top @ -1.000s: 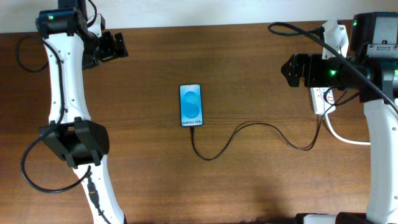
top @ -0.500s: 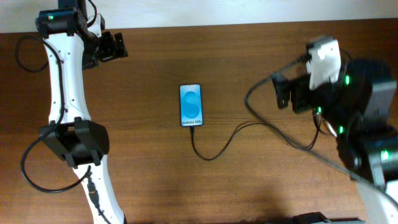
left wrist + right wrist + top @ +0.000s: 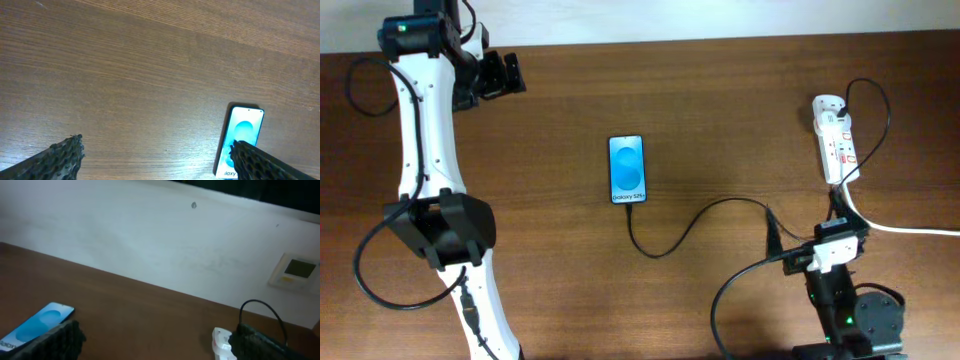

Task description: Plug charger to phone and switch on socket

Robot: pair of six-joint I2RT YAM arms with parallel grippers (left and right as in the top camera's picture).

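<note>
The phone [image 3: 627, 169] lies flat mid-table with its blue screen lit. It also shows in the left wrist view [image 3: 243, 134] and the right wrist view [image 3: 39, 323]. The charger [image 3: 692, 222], a thin black cable, runs from the phone's bottom edge in a curve to the socket [image 3: 837, 139], a white power strip at the far right, also seen in the right wrist view [image 3: 220, 343]. My left gripper [image 3: 506, 74] is open and empty at the back left, its fingers wide apart [image 3: 156, 161]. My right gripper [image 3: 805, 224] is open and empty at the front right [image 3: 157, 342].
The socket's thick white cord [image 3: 900, 229] runs off to the right edge. My right arm's base [image 3: 850, 315] sits at the front right. My left arm [image 3: 430, 180] spans the left side. A white wall [image 3: 150, 240] stands behind the table.
My right arm has pulled back from over the socket at the back right to the front right edge. The socket now shows in full. The left arm, phone and cable have not moved.
</note>
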